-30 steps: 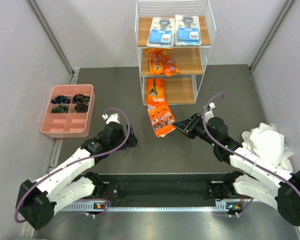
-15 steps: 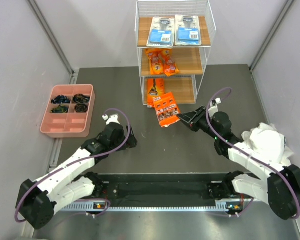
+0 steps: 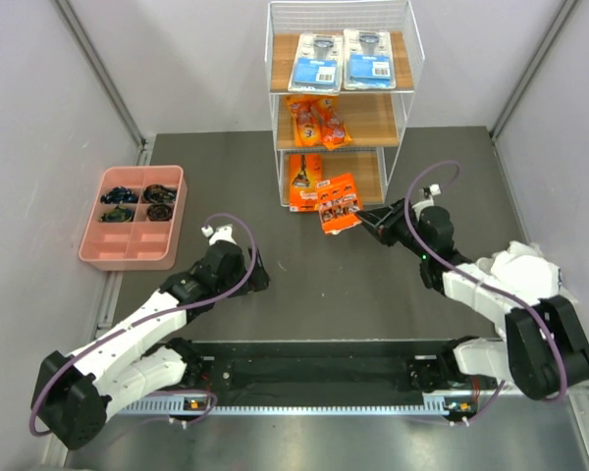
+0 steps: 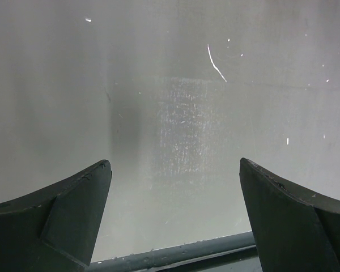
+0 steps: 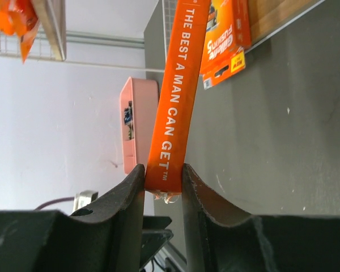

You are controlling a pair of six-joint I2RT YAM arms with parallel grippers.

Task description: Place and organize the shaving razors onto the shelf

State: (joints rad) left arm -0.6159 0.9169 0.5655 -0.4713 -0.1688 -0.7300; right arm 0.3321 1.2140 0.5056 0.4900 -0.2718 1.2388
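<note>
Orange card [image 3: 339, 203] gripped by its edge in the right tool [image 3: 363, 218], held just before the shelf [image 3: 375, 120] bottom board, close beside the long orange box [image 3: 303, 182], left tool [image 3: 257, 279] spread wide over open desk [image 3: 314, 289].

A pink compartment tray [image 3: 128, 247] sits at the left of the dark tabletop [image 3: 304, 294], with small dark items [image 3: 137, 200] in its four far compartments and the near ones bare. A crumpled white cloth [image 3: 525, 280] lies at the right edge, well apart from the tray.
</note>
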